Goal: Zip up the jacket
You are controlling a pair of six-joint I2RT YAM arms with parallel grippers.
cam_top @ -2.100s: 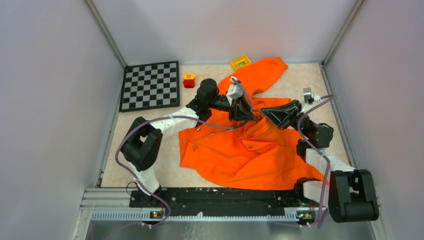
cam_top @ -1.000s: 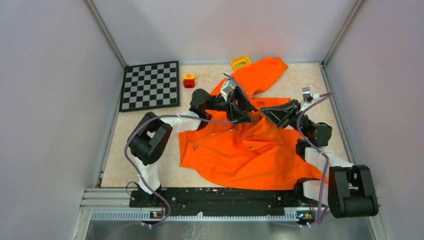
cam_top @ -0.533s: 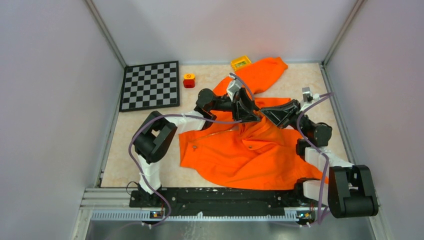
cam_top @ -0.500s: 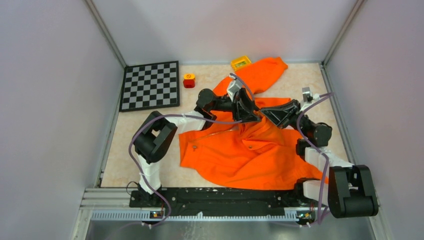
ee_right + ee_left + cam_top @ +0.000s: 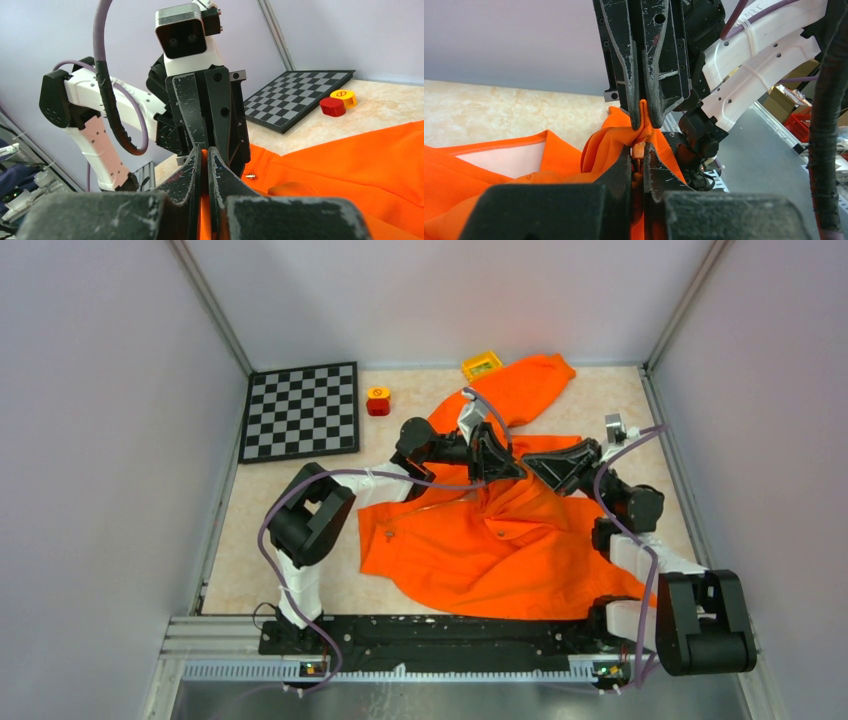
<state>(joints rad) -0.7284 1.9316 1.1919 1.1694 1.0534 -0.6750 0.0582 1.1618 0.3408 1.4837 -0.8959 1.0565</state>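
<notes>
- In the middle of the surface (image 5: 290,550) I see the jacket (image 5: 500,540), bright orange and crumpled. Its body is spread toward the arm bases and one sleeve reaches up to the far wall.
- Toward its far side, the fabric is drawn up into a small ridge where my two hands meet tip to tip.
- The left hand (image 5: 639,159) is closed almost fully and pinches that ridge. A small pale piece sits right at its fingertips, too small for me to identify.
- The right hand (image 5: 202,162) is likewise nearly closed, with orange cloth clamped between its fingers.
- From the left wrist I see a pale inner lining at a folded-back edge.
- A chessboard (image 5: 302,410) lies at the far left with a red and yellow block (image 5: 378,400) just beside it, and a yellow item (image 5: 481,365) sits by the sleeve.
</notes>
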